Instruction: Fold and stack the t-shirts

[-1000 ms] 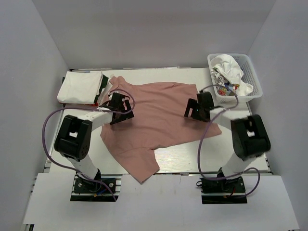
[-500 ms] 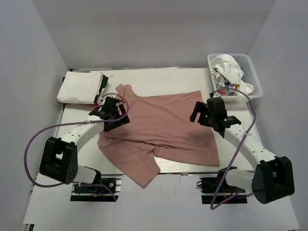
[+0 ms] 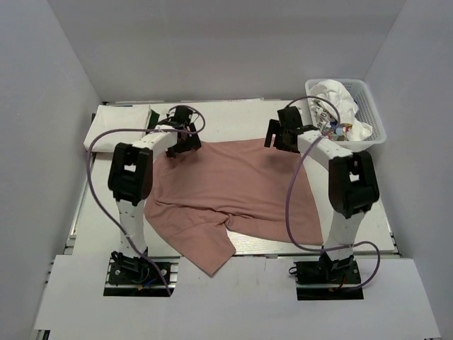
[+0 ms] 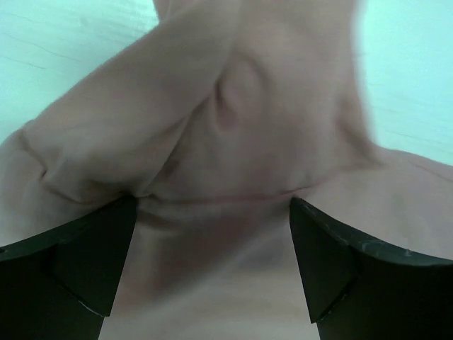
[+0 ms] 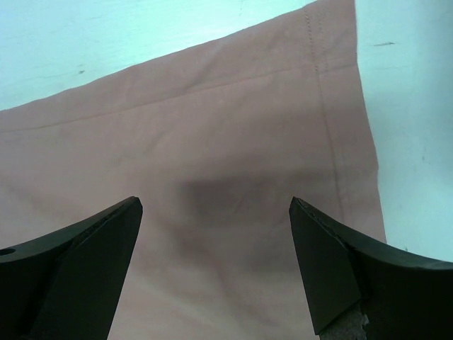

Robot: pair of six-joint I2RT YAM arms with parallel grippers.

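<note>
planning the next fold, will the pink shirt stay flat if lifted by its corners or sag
Likely sags: the pink shirt bunches into folds between the left fingers. Probably light: its thin cloth lies flat below the right fingers.

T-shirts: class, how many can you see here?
3: pink one spread mid-table, folded white one far left, crumpled white one in the basket; others may be hidden under those.

My counter (image 3: pixel 233 113) is white and smooth, boxed in on three sides by plain pale-grey walls: a back wall (image 3: pixel 226 49), a left wall (image 3: pixel 42 142) and a right wall (image 3: pixel 421 142). The light is even and soft, the shadows faint. A white board (image 3: pixel 233 297) lies along the near edge.
</note>
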